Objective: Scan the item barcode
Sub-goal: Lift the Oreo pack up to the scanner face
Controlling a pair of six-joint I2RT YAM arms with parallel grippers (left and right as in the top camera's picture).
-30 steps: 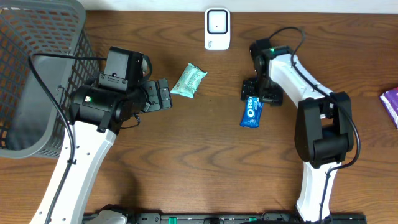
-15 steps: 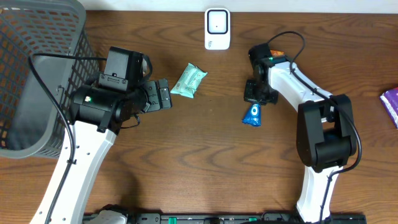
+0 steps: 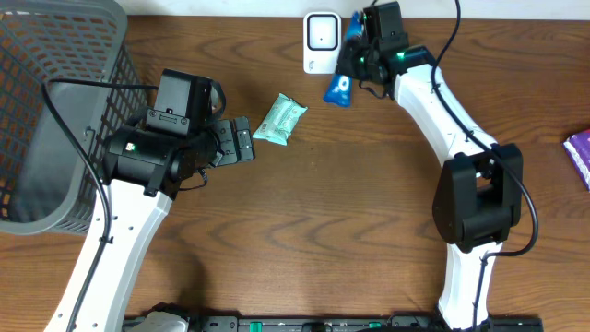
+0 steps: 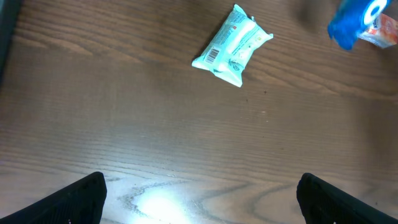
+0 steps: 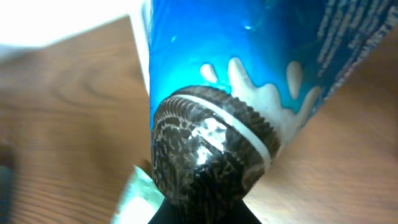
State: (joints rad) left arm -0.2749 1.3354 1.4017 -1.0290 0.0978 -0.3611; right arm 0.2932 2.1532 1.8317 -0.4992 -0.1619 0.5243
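Note:
A blue Oreo packet (image 3: pixel 339 88) hangs above the table, just right of the white scanner (image 3: pixel 322 41) at the back edge. My right gripper (image 3: pixel 358 53) is shut on it. In the right wrist view the packet (image 5: pixel 236 81) fills the frame, pinched at the bottom by my right gripper (image 5: pixel 202 214). Its barcode does not show. A mint-green packet (image 3: pixel 279 120) lies flat on the wood, barcode side up (image 4: pixel 233 46). My left gripper (image 3: pixel 241 140) stands open just left of it, its fingers (image 4: pixel 81 199) wide apart over bare wood. The blue packet (image 4: pixel 351 25) shows at the top right of the left wrist view.
A grey mesh basket (image 3: pixel 55 111) fills the far left of the table. A purple packet (image 3: pixel 579 152) lies at the right edge. The wooden table (image 3: pixel 323 212) stretches between the two arms.
My right gripper closed on the Oreo packet, lifted it off the table and carried it back and left to beside the scanner. The left arm has not moved.

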